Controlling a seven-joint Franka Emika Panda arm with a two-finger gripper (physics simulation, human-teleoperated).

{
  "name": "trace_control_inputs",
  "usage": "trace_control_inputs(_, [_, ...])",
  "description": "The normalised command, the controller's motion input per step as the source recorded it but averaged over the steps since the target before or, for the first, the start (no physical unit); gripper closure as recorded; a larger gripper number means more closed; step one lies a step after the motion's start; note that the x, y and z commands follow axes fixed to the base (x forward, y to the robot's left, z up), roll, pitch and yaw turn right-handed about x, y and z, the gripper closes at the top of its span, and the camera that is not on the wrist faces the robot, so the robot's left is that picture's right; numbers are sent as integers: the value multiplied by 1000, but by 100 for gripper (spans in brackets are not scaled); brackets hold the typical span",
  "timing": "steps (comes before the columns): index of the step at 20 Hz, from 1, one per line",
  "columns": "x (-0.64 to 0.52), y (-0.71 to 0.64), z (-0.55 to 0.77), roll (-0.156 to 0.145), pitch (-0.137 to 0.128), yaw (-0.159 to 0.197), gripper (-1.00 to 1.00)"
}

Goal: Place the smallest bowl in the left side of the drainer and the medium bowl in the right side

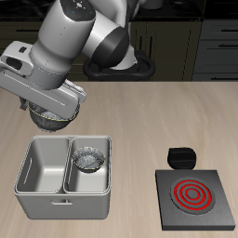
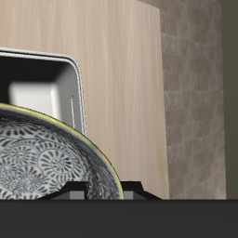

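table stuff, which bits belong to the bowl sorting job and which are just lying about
Job: drainer; bowl already in one compartment; bowl held under the gripper
Lying about: black stove with red rings; small black object behind it

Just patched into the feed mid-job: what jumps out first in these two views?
The big grey arm looms over the table's back, its claw carrying a patterned bowl just behind the drainer. One drainer compartment already holds a smaller bowl. Off to the side lies a black stove with red rings.
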Motion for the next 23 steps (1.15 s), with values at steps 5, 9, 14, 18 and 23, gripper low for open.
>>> trace_control_inputs(5, [-16,-136,-152,-85,24,26,100])
trace_control_inputs(9, [29,54,-49,-43,6,27,-100])
trace_control_inputs(14, [-71,343,-183,125,4,65,-100])
trace_control_inputs(18, [-20,172,-162,35,27,15,-100])
trace_control_inputs(23, [-117,158,51,39,-28,21,-100])
